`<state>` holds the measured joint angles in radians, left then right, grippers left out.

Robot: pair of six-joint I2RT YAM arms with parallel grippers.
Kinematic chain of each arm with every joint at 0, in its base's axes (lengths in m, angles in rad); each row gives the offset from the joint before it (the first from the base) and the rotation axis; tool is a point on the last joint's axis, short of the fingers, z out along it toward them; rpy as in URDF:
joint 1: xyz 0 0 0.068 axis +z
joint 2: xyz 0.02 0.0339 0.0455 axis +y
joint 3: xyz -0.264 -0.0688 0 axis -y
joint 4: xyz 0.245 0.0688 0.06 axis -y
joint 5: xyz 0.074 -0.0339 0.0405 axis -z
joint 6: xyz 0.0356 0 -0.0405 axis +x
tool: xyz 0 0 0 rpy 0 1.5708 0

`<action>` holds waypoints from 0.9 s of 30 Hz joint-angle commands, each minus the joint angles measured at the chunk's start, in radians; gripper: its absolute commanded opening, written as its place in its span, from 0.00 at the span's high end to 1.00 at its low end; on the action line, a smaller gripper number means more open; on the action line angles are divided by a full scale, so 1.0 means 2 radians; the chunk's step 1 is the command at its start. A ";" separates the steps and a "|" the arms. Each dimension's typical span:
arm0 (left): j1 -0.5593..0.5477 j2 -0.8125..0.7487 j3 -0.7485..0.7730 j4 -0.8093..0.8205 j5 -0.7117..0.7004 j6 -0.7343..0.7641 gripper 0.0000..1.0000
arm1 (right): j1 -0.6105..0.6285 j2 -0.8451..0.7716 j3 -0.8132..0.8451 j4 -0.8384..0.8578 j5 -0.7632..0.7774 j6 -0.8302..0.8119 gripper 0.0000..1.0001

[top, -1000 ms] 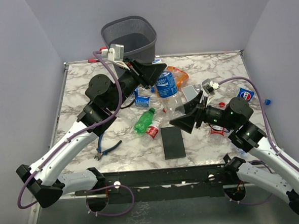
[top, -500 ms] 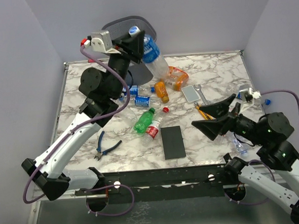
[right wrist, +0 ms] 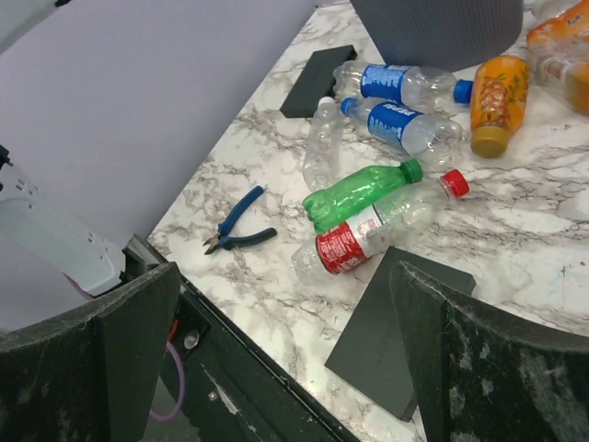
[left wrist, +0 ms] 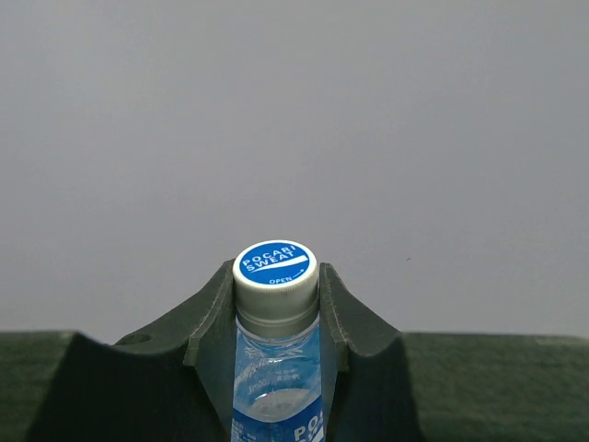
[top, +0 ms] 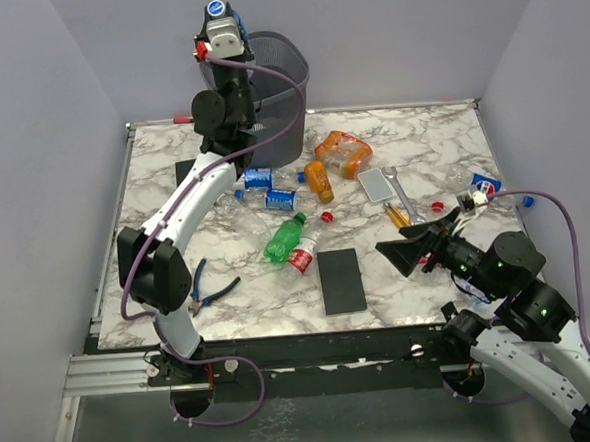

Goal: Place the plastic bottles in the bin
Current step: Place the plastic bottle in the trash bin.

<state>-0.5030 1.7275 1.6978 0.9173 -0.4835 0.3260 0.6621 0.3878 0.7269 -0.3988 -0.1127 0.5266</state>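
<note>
My left gripper (top: pixel 224 15) is raised high by the left rim of the bin (top: pixel 278 82), a dark wire-mesh basket at the table's back. It is shut on a clear plastic bottle (left wrist: pixel 274 368) with a blue label, held upright, cap (left wrist: pixel 274 265) on top. Lying loose on the marble table are a green bottle (top: pixel 284 237), a red-labelled one (top: pixel 303 253), two blue-labelled ones (top: pixel 280 198) and an orange one (top: pixel 320 179). My right gripper (top: pixel 407 252) hovers open and empty over the near right. In the right wrist view the green bottle (right wrist: pixel 368 193) lies ahead.
Blue-handled pliers (top: pixel 211 289) lie near the front left. A flat black slab (top: pixel 341 279) sits left of my right gripper, another (top: pixel 184 173) by the left arm. Metal tools (top: pixel 393 190) and an orange pack (top: pixel 343 150) lie mid-right. A further bottle (top: pixel 483 181) is at the right edge.
The left arm took the blue-labelled bottle from the right gripper and swung it up high beside the bin. The right arm drew back a little to the right, its jaws already wide open.
</note>
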 commanded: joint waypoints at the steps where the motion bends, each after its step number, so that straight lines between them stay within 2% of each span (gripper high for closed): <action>1: 0.028 0.046 0.050 0.019 0.017 0.006 1.00 | 0.003 -0.009 -0.002 -0.029 0.041 0.001 0.00; 5: 0.033 0.079 0.064 -0.005 0.033 -0.024 1.00 | 0.003 -0.013 -0.012 -0.029 0.051 0.003 0.00; 6: 0.033 0.083 0.060 -0.012 0.035 -0.036 0.93 | 0.003 -0.013 -0.015 -0.027 0.054 0.002 0.00; 8: 0.033 0.087 0.049 -0.021 0.038 -0.058 0.62 | 0.003 -0.011 -0.016 -0.024 0.054 0.001 0.00; 9: 0.033 0.089 0.045 -0.023 0.039 -0.065 0.49 | 0.003 -0.009 -0.015 -0.024 0.054 0.000 0.00; 11: 0.033 0.093 0.045 -0.030 0.042 -0.074 0.33 | 0.003 -0.005 -0.011 -0.024 0.068 -0.004 0.00; 15: 0.029 0.095 0.060 -0.036 0.049 -0.081 0.13 | 0.003 0.003 0.004 -0.033 0.079 -0.016 0.00; 18: 0.021 0.082 0.072 -0.038 0.041 -0.078 0.07 | 0.003 0.004 0.014 -0.038 0.090 -0.023 0.00; 21: -0.004 0.046 0.058 -0.048 0.015 -0.066 0.06 | 0.003 0.000 0.018 -0.035 0.099 -0.023 0.00; 24: -0.053 -0.012 0.011 -0.082 -0.009 -0.047 0.07 | 0.003 -0.008 0.011 -0.020 0.137 0.004 0.00; 27: -0.112 -0.081 -0.060 -0.148 -0.013 -0.042 0.04 | 0.003 0.012 0.026 -0.026 0.137 -0.004 0.00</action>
<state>-0.5858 1.7710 1.6997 0.7521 -0.4656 0.2096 0.6621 0.3855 0.7334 -0.4507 0.0952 0.5148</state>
